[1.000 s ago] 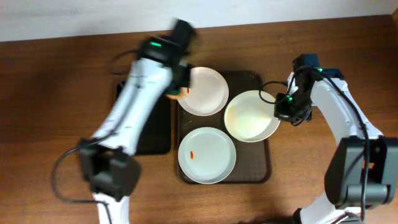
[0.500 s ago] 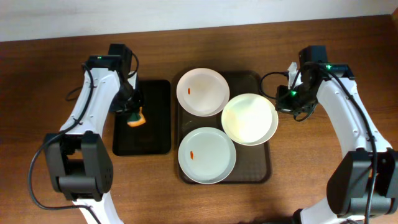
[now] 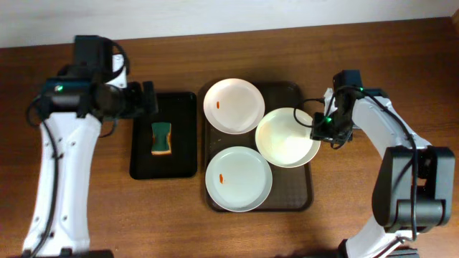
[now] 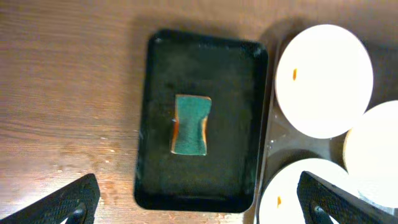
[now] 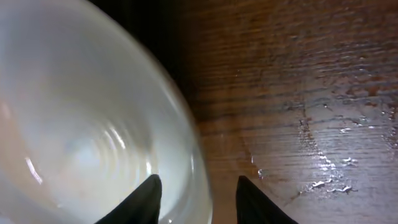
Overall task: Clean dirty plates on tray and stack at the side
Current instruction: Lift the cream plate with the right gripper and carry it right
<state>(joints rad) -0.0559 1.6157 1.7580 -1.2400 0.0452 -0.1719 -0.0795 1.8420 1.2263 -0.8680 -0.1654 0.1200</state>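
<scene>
Three white plates lie on the dark brown tray point(image 3: 295, 188). The back plate point(image 3: 233, 105) and the front plate point(image 3: 238, 178) each carry a small orange-red smear. The right plate point(image 3: 288, 136) shows no smear. My right gripper point(image 3: 320, 129) is at that plate's right edge; in the right wrist view the plate rim point(image 5: 198, 168) runs between the parted jaws of the right gripper point(image 5: 199, 179), which stand clear of it. My left gripper point(image 3: 147, 100) hangs wide open and empty above the far end of the black tray point(image 3: 183, 154). In the left wrist view the left gripper point(image 4: 198, 180) has nothing between its fingers.
A green and yellow sponge point(image 3: 162, 138) lies loose on the narrow black tray, also seen from the left wrist as the sponge point(image 4: 189, 124). The black tray stands just left of the brown tray. Bare wooden table point(image 3: 358, 208) surrounds both trays.
My left gripper has set the sponge on the black tray, opened wide and drawn back to the left. The right gripper's jaws have parted round the right plate's rim.
</scene>
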